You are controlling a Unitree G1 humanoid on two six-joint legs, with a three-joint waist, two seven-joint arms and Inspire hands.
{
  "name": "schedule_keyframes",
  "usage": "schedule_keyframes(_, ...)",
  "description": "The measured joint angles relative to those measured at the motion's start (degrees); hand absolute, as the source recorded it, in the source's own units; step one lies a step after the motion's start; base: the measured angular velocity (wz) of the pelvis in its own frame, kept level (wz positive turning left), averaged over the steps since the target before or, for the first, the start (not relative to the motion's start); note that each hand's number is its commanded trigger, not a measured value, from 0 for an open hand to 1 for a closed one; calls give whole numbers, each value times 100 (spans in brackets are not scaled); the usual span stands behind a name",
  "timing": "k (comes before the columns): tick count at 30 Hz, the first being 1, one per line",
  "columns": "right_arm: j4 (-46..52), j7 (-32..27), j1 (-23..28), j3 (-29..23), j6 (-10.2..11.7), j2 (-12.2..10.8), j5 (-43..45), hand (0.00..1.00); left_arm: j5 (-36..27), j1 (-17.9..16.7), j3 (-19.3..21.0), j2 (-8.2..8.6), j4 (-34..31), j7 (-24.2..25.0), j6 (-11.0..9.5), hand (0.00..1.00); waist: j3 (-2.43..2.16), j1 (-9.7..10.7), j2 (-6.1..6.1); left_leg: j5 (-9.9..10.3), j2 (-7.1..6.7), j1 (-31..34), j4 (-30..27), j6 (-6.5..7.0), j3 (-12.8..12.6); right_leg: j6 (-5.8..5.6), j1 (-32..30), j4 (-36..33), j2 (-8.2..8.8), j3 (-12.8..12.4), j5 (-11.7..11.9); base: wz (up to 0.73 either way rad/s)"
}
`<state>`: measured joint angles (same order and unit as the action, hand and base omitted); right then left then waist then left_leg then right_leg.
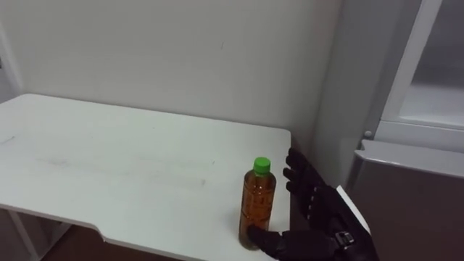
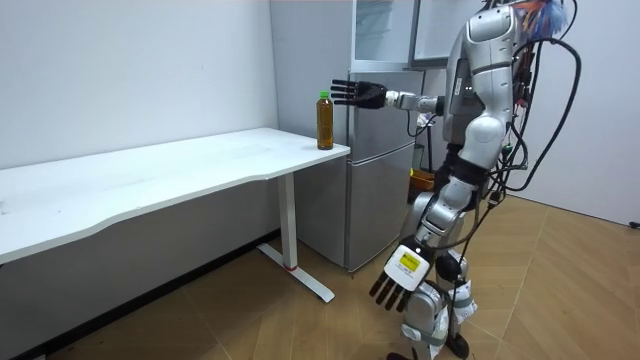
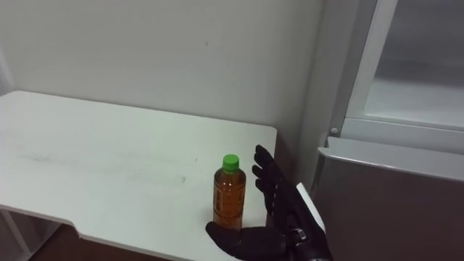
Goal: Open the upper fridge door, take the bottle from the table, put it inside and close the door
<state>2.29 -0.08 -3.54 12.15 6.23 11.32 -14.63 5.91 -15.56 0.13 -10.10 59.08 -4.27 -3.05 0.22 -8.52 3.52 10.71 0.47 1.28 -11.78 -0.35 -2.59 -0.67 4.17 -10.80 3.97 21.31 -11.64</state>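
One bottle (image 1: 257, 197) stood upright at the table (image 1: 109, 159) corner by the fridge (image 1: 409, 192); your R hand (image 1: 319, 209) spread wide beside it, L hand (image 2: 393, 288) hung loose.

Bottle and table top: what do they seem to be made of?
The bottle looks like clear plastic: amber liquid shows through its smooth wall. Its green cap looks like opaque plastic. The table top seems white matt laminate or painted board, with faint scuffs and little glare; which of the two is open.
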Motion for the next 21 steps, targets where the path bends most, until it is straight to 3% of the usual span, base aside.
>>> schedule_keyframes(7, -175, -377, -267, 60, -1, 19, 162, 0, 388, -55, -219, -4, -101, 73, 241, 0, 28, -104, 18, -2, 4, 22, 6, 3, -13, -3, -43, 8, -1, -3, 8, 0)
schedule_keyframes(21, -648, -875, -712, 66, -19, 209, 22, 0, 617, 6, -371, 5, -164, 132, 564, 0, 30, -126, 23, -6, 2, 206, -84, 6, 41, -3, -138, 1, 10, 85, 10, 2)
